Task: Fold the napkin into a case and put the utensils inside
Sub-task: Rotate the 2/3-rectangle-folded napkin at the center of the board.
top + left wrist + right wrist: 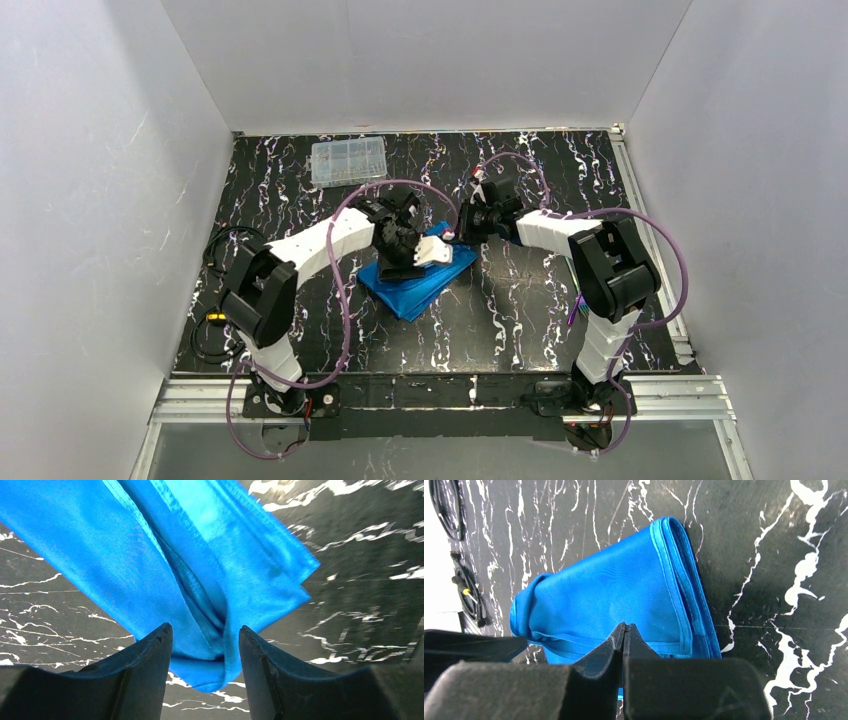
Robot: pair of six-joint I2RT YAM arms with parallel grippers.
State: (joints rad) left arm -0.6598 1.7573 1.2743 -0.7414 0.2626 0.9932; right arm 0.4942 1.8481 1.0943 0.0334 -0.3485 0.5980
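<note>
Napkin (420,285), folded into a thick blue bundle, lies near the middle of the bench (520,320), with the left pincer (205,630) spread apart around one bunched fold and the right pincer (624,627) closed tight over its hemmed edge, though whether it nips cloth I cannot tell.

Hidden or illegible, as I see it from here:
1. Clear box (348,161), top view: contents too small to identify.
2. Napkin (415,290): far part covered by the left pincer (415,258). In the left wrist view, the top edge cuts it off.
3. Right pincer (624,632): its closed tips hide the napkin's near hem, so I cannot tell whether cloth is pinched.
</note>
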